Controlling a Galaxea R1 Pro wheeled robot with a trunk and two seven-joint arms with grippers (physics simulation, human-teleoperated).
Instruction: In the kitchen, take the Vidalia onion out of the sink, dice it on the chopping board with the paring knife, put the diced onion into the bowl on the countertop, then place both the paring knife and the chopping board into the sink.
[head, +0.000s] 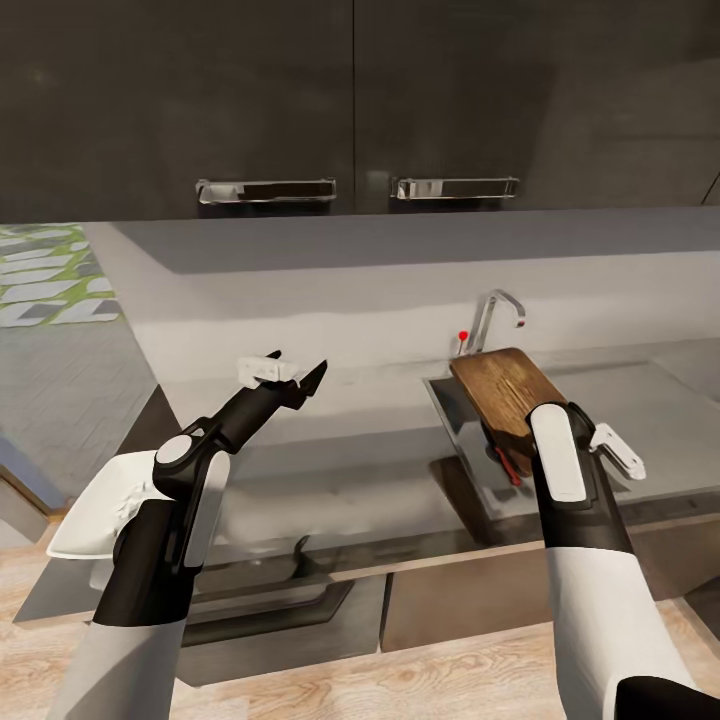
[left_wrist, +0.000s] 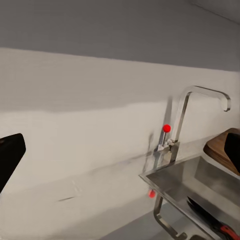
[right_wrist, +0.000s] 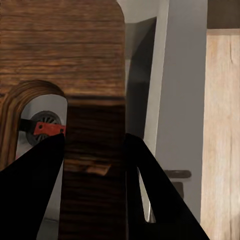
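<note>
Board (head: 505, 392) first: your right gripper (head: 522, 452) is clamping the chopping board by its handle end, and in the head view the board is tilting up over the sink (head: 447, 420), its free end pointing toward 11 o'clock, near the faucet (head: 492, 318). Your right wrist view is giving you what the head view is not: both dark fingers (right_wrist: 35, 190) are pressing the wood on either side, and through the oval handle slot you are seeing the round drain (right_wrist: 45, 125) and the red part of the paring knife (right_wrist: 49, 129). Your left wrist view is showing that knife lying in the basin, dark blade and reddish handle (left_wrist: 212, 220), with the board's edge above it. Your left gripper (head: 292, 375) is hanging over the grey countertop (head: 340, 490), fingers spread apart and holding nothing. At 8 o'clock from it, the white bowl (head: 95, 510) is sitting on the counter, partly behind your left arm. Dark wall cabinets (head: 350, 100) are hanging above, and pale wood flooring (head: 400, 680) is running below the dark cabinet fronts
</note>
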